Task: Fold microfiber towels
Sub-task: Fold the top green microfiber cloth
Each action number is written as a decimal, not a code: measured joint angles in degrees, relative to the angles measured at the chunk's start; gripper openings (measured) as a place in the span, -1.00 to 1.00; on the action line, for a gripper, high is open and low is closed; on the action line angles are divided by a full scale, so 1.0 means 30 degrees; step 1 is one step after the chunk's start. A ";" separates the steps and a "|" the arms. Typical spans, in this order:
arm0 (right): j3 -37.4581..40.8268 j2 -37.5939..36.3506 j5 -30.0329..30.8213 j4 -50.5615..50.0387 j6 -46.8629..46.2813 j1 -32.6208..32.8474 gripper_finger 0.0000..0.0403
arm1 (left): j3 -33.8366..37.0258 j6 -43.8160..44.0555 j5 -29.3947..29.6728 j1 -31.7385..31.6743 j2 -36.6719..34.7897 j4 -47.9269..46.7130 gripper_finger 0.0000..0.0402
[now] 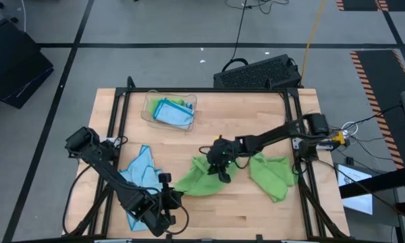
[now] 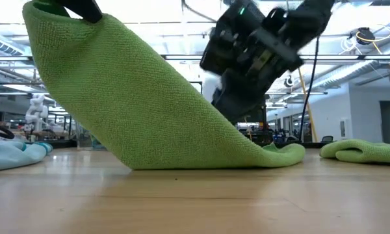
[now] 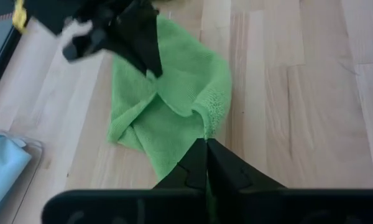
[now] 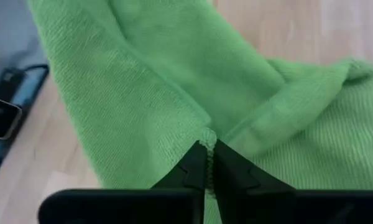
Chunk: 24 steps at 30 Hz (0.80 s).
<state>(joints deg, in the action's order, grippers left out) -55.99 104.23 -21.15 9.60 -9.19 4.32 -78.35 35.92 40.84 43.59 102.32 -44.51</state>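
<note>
Green towel point(image 1: 204, 177) pinched at opposite ends by clenched left gripper point(image 1: 173, 197) and clenched right gripper point(image 1: 223, 166); best stretched taut and level before laying flat.

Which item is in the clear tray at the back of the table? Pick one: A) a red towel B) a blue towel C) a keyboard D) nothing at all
B: in the high view a folded blue towel lies inside the clear tray, while two green towels are out on the wooden table nearer the front.
</note>
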 joint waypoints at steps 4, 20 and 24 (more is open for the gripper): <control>0.0121 -0.2426 0.4494 -0.1800 -0.0003 0.2065 -0.98 | 0.0000 0.0012 0.0088 -0.0092 0.0000 -0.0063 -0.97; 0.3333 -0.8941 1.9039 -0.0212 0.2197 1.0029 -0.97 | 0.1873 0.0500 0.0156 -0.1517 0.0000 0.0716 -0.92; 0.4286 -0.9809 2.0766 0.0279 0.2796 1.0389 -0.97 | 0.2780 0.0659 -0.0551 -0.2085 0.0007 0.1231 -0.88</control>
<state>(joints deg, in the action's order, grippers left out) -43.13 74.80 41.15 10.44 -0.80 35.48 -70.01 37.90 39.19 37.34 102.35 -40.82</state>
